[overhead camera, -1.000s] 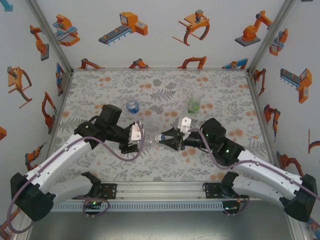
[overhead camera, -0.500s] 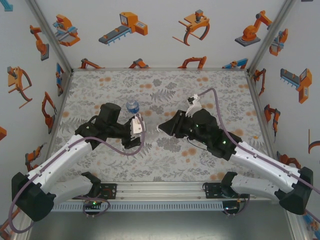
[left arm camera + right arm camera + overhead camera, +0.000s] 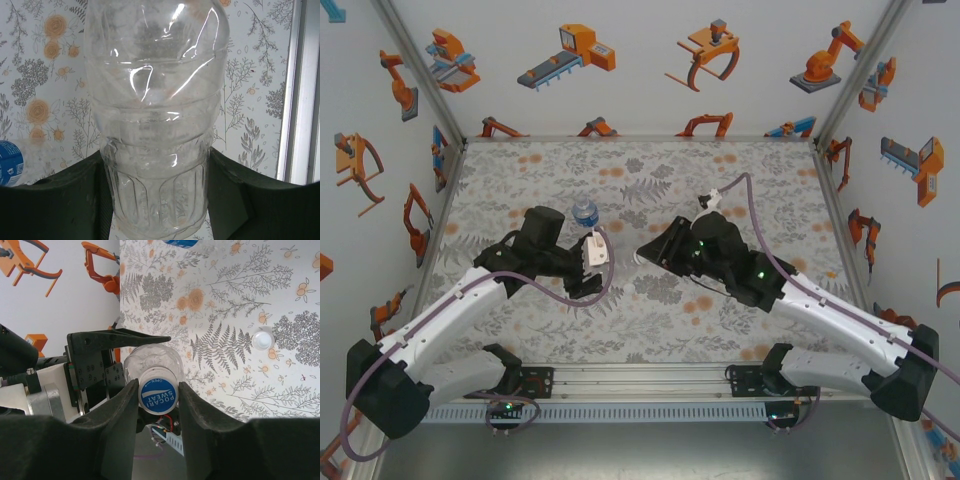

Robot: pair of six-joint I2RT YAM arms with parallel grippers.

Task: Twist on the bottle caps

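Clear thin plastic makes the colourless ribbed bottle [image 3: 155,75] look light, slick and easily dented. The left gripper [image 3: 157,165] clamps its stiffer fluted section between both fingers. The right gripper [image 3: 158,387] is closed on the round blue printed screw cap [image 3: 159,396] at that bottle's neck, the rigid place to grip. Off to one side of its fingers lies a small white loose cap [image 3: 262,340] on the floral-patterned table [image 3: 225,285]. Walls papered with orange robots [image 3: 650,60] close in the room.

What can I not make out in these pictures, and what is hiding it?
Left wrist view: upper end of the clear bottle, cut off by the top edge.
Left wrist view: most of the blue-labelled bottle, cut off by the left edge.
Right wrist view: the bottle's neck thread, hidden by the blue cap and the right pincer.
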